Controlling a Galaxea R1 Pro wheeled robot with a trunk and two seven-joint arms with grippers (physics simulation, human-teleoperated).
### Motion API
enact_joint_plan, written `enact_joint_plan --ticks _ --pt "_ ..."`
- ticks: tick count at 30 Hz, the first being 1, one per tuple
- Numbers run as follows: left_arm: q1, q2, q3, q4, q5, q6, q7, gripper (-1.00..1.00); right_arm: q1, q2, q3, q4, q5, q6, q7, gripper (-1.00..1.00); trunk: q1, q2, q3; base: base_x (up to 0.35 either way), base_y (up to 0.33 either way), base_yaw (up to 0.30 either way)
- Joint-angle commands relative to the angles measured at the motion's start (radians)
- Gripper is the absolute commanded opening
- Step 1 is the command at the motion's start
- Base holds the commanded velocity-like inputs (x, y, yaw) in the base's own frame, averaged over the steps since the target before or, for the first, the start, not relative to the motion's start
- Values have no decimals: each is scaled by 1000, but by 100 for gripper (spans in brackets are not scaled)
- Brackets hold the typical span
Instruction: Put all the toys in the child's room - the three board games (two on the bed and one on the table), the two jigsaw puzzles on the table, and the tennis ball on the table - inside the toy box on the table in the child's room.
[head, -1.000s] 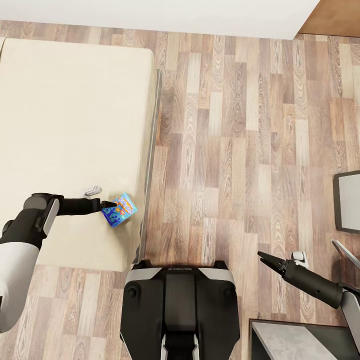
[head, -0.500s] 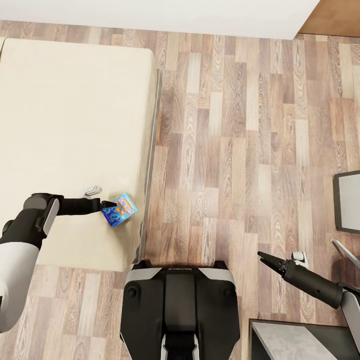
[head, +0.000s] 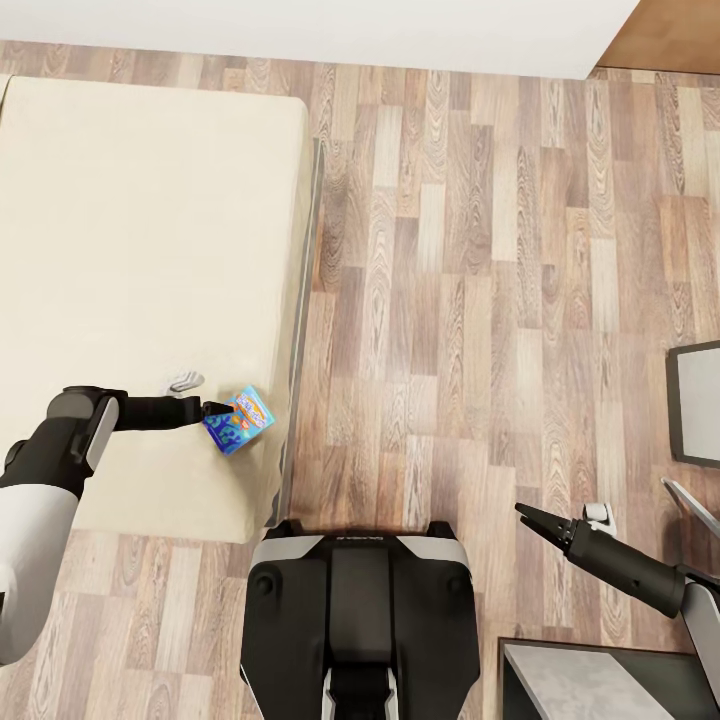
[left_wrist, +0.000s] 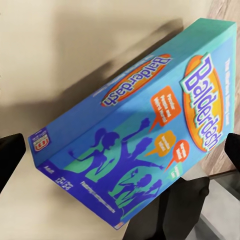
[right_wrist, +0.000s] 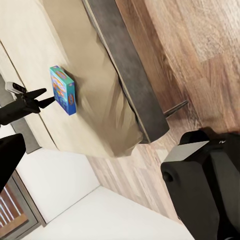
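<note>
Here the left gripper (head: 214, 409) reaches out over the large flat beige mattress of the bed (head: 140, 250), close to its near right corner, and its tips meet the left side of a light blue cartoon-printed board game box (head: 238, 420) lettered "Balderdash". The box lies flat, just inside the bed's right edge and a little back from the near edge. In the left wrist view the box (left_wrist: 145, 135) sits between the dark fingertips (left_wrist: 10, 155), which stand wide apart at either side of the frame; whether they actually press on it cannot be told. The right wrist view shows the same box (right_wrist: 63, 90) lying flat on the mattress with the left gripper (right_wrist: 47, 97) pointed at its side, tips just at it. The right gripper (head: 522, 513) hangs over the wood-plank floor (head: 480, 300), well apart from the bed, its two pointed fingers spread open with nothing between them.
</note>
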Motion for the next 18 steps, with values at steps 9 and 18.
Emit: enact_joint_plan --ticks 9,18 --pt "0 0 1 1 1 7 -1 100 0 0 -1 0 1 4 3 100 1 -2 -1 0 0 0" --pt "0 3 2 1 2 7 -2 100 1 0 -1 0 2 3 2 100 1 -2 -1 0 0 0"
